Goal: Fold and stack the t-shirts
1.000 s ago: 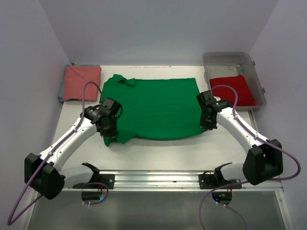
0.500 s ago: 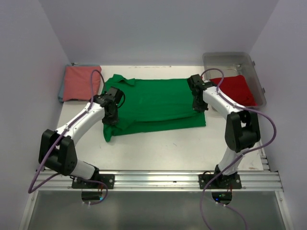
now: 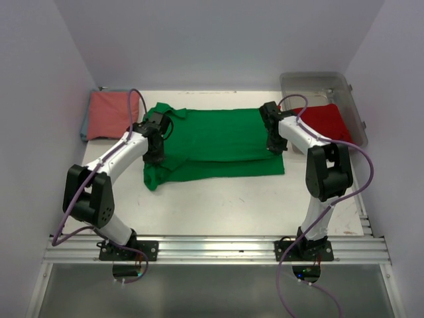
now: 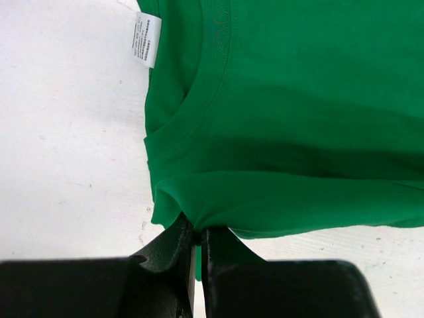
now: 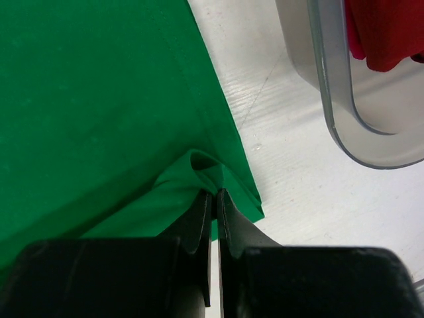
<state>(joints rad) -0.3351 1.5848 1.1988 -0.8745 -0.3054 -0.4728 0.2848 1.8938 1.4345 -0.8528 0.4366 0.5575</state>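
Note:
The bright green t-shirt point(image 3: 218, 142) lies spread across the middle of the table, its near half folded up over the rest. My left gripper point(image 3: 153, 158) is shut on the green cloth near the collar end point(image 4: 192, 228). At the shirt's right end, my right gripper point(image 3: 273, 148) is shut on a pinched fold of its hem point(image 5: 213, 192). A folded salmon-pink t-shirt point(image 3: 111, 114) lies at the back left. The red t-shirt point(image 3: 321, 123) sits in the bin on the right.
A clear plastic bin point(image 3: 331, 86) stands at the back right, its rim point(image 5: 338, 112) close to my right gripper. A white label point(image 4: 147, 38) sticks out of the green collar. White walls close in the table on both sides.
Both grippers have carried the green shirt's near edge away from the table's front toward the back, folding it over itself. The arms have stretched out farther.

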